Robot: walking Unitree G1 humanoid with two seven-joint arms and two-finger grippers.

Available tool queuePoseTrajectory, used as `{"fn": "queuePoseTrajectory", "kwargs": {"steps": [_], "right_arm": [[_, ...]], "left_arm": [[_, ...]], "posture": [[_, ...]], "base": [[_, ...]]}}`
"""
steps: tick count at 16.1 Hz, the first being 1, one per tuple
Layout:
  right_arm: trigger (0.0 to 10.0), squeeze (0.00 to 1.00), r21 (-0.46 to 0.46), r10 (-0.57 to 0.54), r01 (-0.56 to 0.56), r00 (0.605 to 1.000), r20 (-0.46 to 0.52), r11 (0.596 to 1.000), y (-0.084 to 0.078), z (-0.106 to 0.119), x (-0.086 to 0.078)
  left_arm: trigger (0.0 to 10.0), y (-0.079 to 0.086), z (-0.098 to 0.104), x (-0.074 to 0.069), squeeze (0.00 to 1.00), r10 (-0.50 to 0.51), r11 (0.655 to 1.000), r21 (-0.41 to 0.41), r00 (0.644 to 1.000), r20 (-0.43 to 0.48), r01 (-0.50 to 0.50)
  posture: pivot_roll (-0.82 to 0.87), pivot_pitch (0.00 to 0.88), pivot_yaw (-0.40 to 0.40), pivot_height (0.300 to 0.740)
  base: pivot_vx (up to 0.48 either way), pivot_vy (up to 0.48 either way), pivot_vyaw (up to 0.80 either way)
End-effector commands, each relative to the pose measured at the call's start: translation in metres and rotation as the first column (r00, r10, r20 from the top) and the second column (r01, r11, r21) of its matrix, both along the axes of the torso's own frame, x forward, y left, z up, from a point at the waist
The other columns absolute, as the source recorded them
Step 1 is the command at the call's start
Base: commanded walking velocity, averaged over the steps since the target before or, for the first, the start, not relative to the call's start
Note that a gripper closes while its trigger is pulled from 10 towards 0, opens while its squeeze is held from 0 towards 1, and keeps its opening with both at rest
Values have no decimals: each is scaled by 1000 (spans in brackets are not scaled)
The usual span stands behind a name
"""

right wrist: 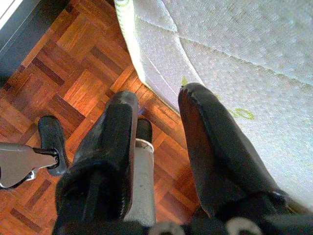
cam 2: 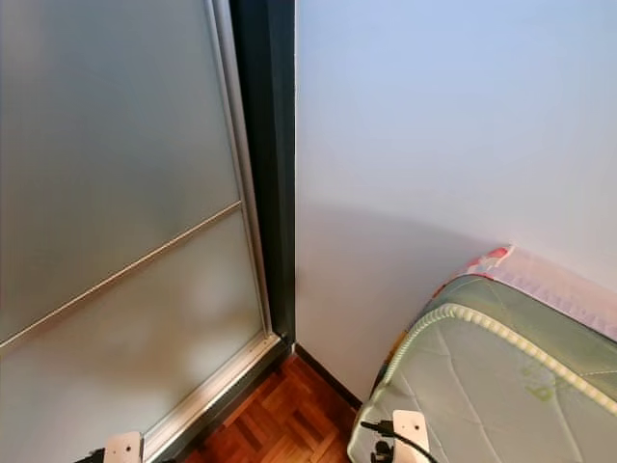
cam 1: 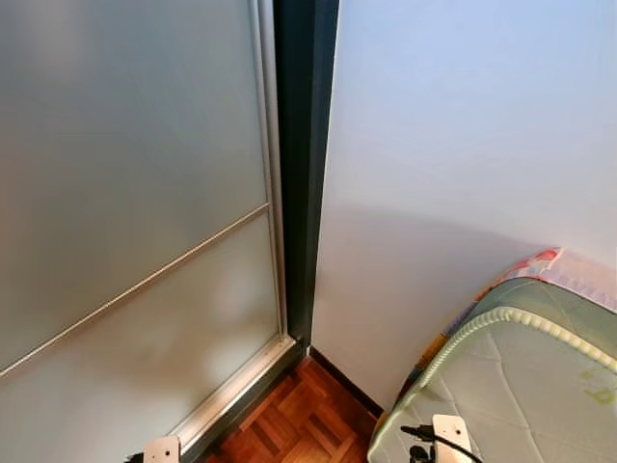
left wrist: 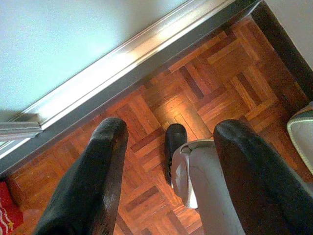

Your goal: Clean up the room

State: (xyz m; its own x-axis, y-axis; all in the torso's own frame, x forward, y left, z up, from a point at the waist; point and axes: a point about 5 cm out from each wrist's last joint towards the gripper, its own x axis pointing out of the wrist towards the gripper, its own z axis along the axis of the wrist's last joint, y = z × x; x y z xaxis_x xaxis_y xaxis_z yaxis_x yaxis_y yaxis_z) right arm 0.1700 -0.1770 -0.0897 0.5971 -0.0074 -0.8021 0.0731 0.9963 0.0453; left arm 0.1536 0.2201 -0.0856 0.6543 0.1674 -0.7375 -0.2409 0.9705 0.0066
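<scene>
I face a room corner where a frosted sliding door meets a white wall. Both arms hang at my sides, and their wrists just reach the bottom of the eye views. My left gripper is open and empty above the parquet floor, over my own leg and black foot. My right gripper is open too, holding nothing, beside the edge of a green quilted mattress. A small red item lies on the floor by the door track.
The mattress fills the lower right, with a pink patterned cover along the wall. A metal door track and a dark door frame close the left side. A narrow strip of parquet runs between them.
</scene>
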Motion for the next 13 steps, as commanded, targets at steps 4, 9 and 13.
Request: {"fn": "queuePoseTrajectory", "kwargs": {"steps": [4, 9, 13], "right_arm": [[10000, 0, 33, -7, 5, 998, 60, 999, -9, 18, 37], [10000, 0, 47, -21, 18, 998, 65, 999, -10, 19, 37], [10000, 0, 47, -56, 53, 996, 66, 997, -12, 19, 38]], "left_arm": [[10000, -36, 32, 81, 0, -216, 976, -23, 973, 78, 218], [10000, -38, 29, 77, 0, -218, 975, -20, 974, 64, 220], [10000, -38, 30, 78, 0, -212, 976, -23, 975, 71, 214]], "posture": [[40, 0, -54, 740], [55, 0, -66, 740], [55, 0, -59, 740]], "base": [[0, 0, 0], [0, 0, 0], [0, 0, 0]]}}
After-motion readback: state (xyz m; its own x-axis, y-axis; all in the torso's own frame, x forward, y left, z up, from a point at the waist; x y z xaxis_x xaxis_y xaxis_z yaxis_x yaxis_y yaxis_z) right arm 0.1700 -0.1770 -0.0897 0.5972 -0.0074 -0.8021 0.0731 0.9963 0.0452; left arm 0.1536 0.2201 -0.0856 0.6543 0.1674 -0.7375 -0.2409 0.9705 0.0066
